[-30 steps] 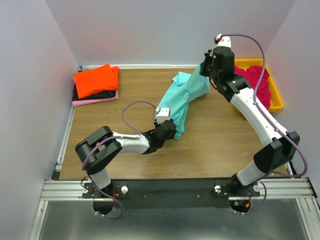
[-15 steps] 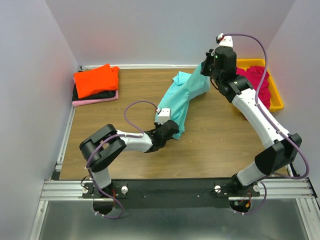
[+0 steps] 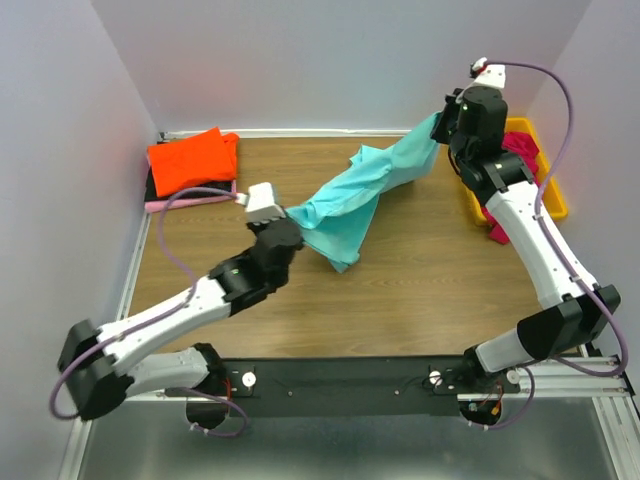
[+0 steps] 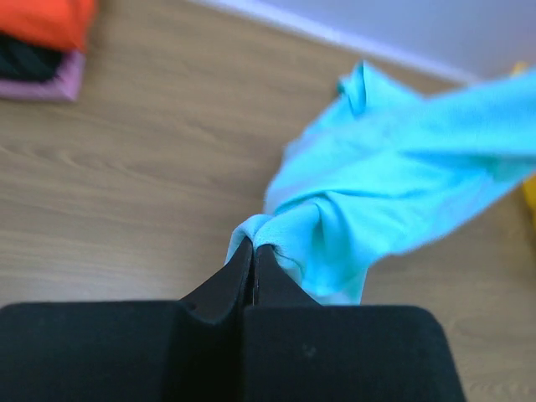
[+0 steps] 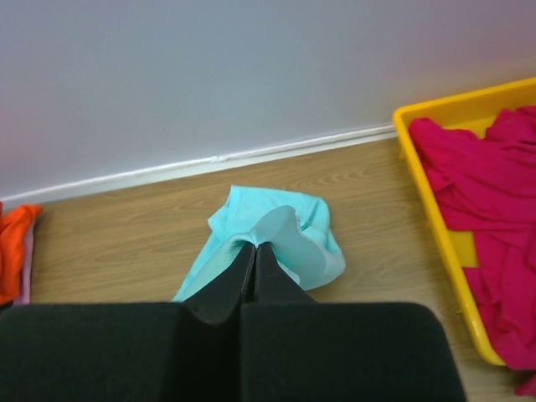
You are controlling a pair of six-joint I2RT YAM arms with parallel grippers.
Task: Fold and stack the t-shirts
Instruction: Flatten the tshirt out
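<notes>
A turquoise t-shirt (image 3: 360, 195) hangs stretched between my two grippers above the table. My left gripper (image 3: 290, 213) is shut on its left end, seen pinched in the left wrist view (image 4: 253, 243). My right gripper (image 3: 438, 122) is shut on its right end, seen in the right wrist view (image 5: 255, 245). The shirt's lower fold sags toward the wood. A folded stack sits at the back left: an orange-red shirt (image 3: 190, 158) on top, a black shirt (image 3: 205, 188) under it, a pale pink shirt (image 3: 175, 203) at the bottom. A magenta shirt (image 3: 522, 165) lies crumpled in the tray.
A yellow plastic tray (image 3: 553, 205) stands at the back right by the wall. White walls close the table on three sides. A metal rail (image 3: 350, 375) runs along the near edge by the arm bases.
Both grippers have lifted and pulled apart: the left one moved up and left, the right one up and right. The turquoise shirt rose off the table and stretched out between them.
</notes>
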